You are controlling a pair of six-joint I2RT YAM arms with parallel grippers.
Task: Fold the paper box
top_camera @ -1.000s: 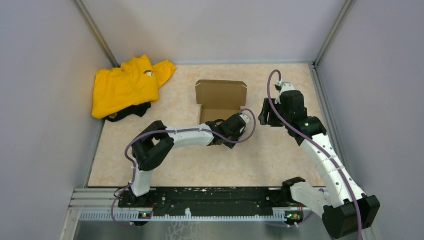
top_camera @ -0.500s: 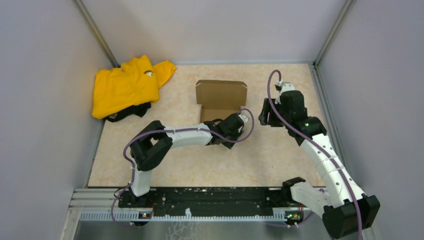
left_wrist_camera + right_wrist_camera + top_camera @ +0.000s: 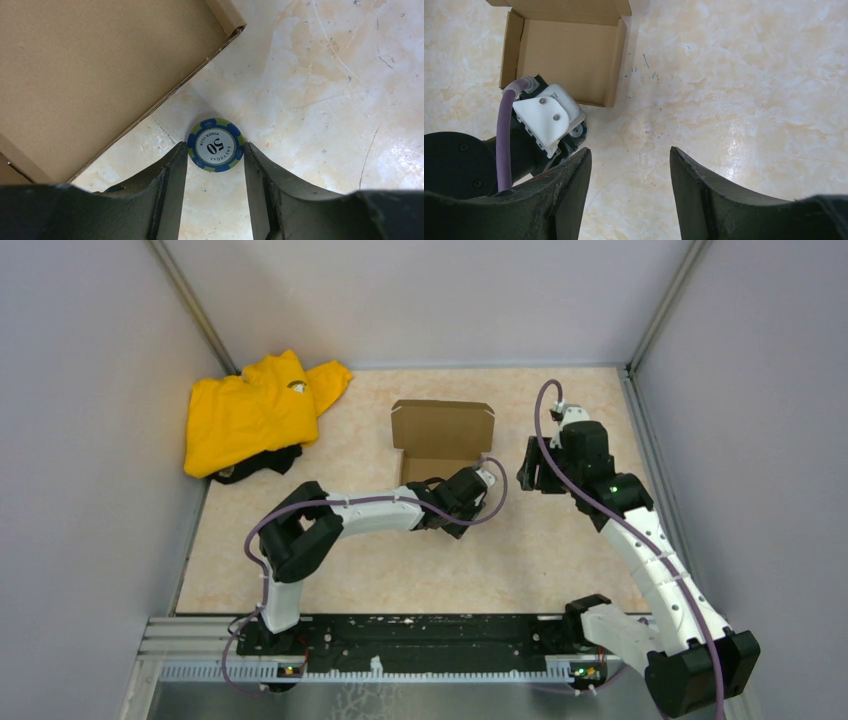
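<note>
Left wrist: left pincer (image 3: pixel 215 149) clasps chip (image 3: pixel 215 152) beside box (image 3: pixel 90 65); right pincer (image 3: pixel 629 151) wide, empty; both unmoved since 1 s earlier.

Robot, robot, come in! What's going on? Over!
Left gripper shut on poker chip, beside box. Right gripper open, empty. Box lid open. Yellow shirt well clear.

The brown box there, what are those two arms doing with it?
The paper box sits open on the table, its lid flap up. The left gripper is down beside the box's near corner, closed on a blue poker chip lying flat. The right gripper hangs open off to the right, holding nothing. A yellow garment lies in the far left corner.
</note>
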